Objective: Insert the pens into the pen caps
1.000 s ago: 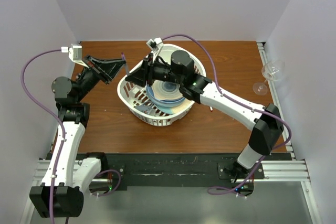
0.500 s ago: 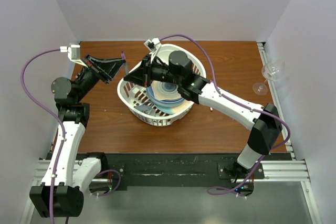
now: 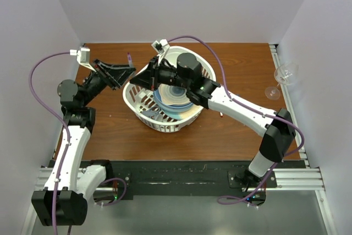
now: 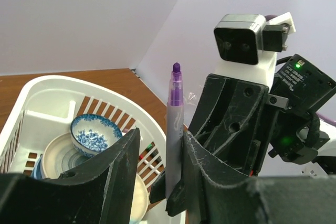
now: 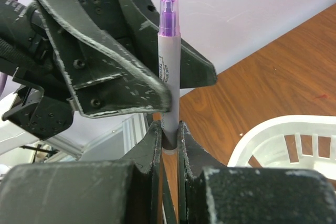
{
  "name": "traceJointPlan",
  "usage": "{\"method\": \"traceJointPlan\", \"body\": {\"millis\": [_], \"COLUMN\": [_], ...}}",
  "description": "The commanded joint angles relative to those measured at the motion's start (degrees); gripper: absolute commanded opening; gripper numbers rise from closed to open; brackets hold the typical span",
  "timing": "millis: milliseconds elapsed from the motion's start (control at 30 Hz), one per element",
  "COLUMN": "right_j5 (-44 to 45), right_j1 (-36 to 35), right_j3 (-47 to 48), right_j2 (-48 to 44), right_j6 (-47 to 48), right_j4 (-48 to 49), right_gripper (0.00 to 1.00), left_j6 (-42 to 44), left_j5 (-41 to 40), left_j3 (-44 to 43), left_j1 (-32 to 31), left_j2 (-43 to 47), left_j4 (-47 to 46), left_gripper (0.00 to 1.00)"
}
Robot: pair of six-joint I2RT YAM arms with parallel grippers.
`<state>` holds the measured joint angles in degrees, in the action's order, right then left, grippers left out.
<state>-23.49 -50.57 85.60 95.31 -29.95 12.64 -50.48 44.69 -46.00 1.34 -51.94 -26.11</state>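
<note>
The right end effector (image 5: pixel 169 129) clamps the bare purple-tipped pen (image 5: pixel 168 66), the left end effector (image 4: pixel 160 140) stands apart around it; capping looks not yet done.

Both grippers crowded the space beside the left rim of the basket (image 3: pixel 137 103). The right gripper (image 5: pixel 169 132) stood clamped on the pen (image 5: pixel 169 51). The left gripper (image 4: pixel 160 148) flanked the same pen with jaws parted, leaving only a narrow gap on one side of the barrel. The basket occupied mid-table, its interior taken up by dishes (image 3: pixel 176 100). The right arm (image 3: pixel 242 111) crossed above the basket's right side. Bare table (image 3: pixel 110 136) lay in front of the basket and across the rear right. The wine glass (image 3: pixel 285 72) sat at the far right edge by the wall, well apart.
</note>
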Motion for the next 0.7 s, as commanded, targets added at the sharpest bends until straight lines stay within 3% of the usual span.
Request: {"method": "traceJointPlan", "body": {"millis": [0,67,133,267,367,433,533,567,667], "right_j5": [-0.4,-0.6,-0.5,-0.1,0.3,0.4,0.0,1.1,5.4], "right_j1": [-0.1,-0.1,-0.2,-0.2,-0.3,-0.1,-0.1,-0.2,-0.1], "right_j3": [1.3,0.6,0.1,-0.3,-0.7,-1.1,-0.9,-0.9,-5.9], "right_j2": [-1.0,-1.1,-1.3,-2.1,-2.7,-3.1,-4.9,-6.0,-13.0], "right_j6": [0.2,-0.6,-0.7,0.0,0.4,0.3,1.0,2.2,4.9], "right_j4": [2.3,3.2,3.4,2.4,1.3,0.9,-5.7,-12.6,-22.5], "right_gripper": [0.00,0.00,0.00,0.00,0.00,0.19,0.34,0.37,0.44], "left_j6": [-2.5,-4.4,-5.6,-8.7,-11.1,-13.1,-12.7,-11.5,0.7], "left_j5": [1.6,2.3,3.1,4.1,3.7,3.3,4.1,5.1,8.5], "left_j3": [1.6,2.6,3.7,5.6,7.2,7.8,7.5,5.6,-4.4], "left_j1": [-0.3,-0.4,-0.2,-0.4,-0.4,-0.4,-0.4,-0.4,-0.3], "left_j2": [-1.4,-2.0,-2.5,-3.0,-2.7,-2.5,-2.9,-3.3,-6.4], "left_j4": [-2.9,-7.0,-9.1,-15.0,-18.7,-20.8,-21.7,-20.4,-1.1], "left_gripper": [0.41,0.39,0.31,0.01,0.00,0.00,0.00,0.00,0.00]}}
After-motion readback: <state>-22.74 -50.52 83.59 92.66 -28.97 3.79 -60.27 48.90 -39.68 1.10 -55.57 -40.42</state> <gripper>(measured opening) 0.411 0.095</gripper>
